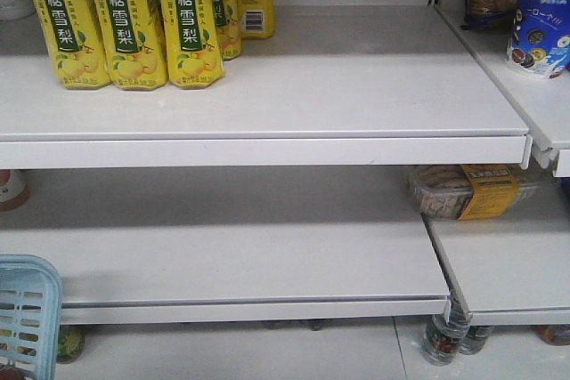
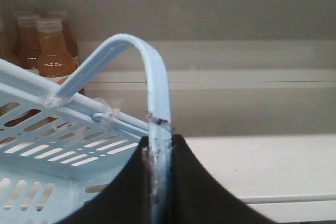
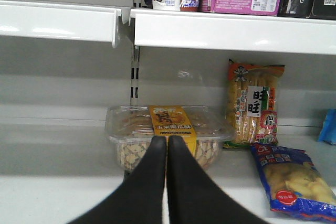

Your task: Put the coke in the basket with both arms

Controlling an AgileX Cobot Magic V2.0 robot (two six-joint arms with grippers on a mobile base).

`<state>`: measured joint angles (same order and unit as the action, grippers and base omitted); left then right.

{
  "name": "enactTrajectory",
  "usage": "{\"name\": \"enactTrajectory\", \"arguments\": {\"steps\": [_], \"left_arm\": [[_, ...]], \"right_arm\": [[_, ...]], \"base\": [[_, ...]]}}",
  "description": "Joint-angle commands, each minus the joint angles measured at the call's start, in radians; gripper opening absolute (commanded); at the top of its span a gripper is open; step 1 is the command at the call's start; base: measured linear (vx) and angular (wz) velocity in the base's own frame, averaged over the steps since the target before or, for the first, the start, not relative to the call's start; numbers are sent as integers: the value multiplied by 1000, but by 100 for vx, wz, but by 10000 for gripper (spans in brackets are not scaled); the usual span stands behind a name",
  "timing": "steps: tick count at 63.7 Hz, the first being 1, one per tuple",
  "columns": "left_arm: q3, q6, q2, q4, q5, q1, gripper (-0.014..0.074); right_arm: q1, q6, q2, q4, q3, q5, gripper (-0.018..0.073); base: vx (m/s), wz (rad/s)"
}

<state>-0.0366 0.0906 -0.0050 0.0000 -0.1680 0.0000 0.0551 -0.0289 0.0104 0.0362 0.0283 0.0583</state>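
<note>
Evidently the left end effector (image 2: 160,153) is clamped on the basket's thin loop handle (image 2: 155,85), and the basket (image 2: 47,145) hangs tilted beside it; in the front view its corner (image 1: 25,313) shows at the lower left, by the lower shelf (image 1: 232,251). Amber bottles (image 2: 50,51) stand behind it. The right end effector (image 3: 167,145) has its tips pressed together, holding nothing, pointing at a clear cookie box (image 3: 165,135). Snack packs (image 3: 254,103) lie nearby. No coke can is visible in any view.
</note>
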Motion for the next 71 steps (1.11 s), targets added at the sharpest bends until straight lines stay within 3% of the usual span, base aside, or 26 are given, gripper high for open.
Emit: {"name": "enactTrajectory", "arguments": {"steps": [1,71], "left_arm": [[4,-20,-22,16,157,-2,-6],[4,-20,-22,16,157,-2,-6]], "right_arm": [[6,-7,17,0,12,-65,-9],[6,-6,18,2,11,-66,-9]], "base": [[0,0],[0,0]]}}
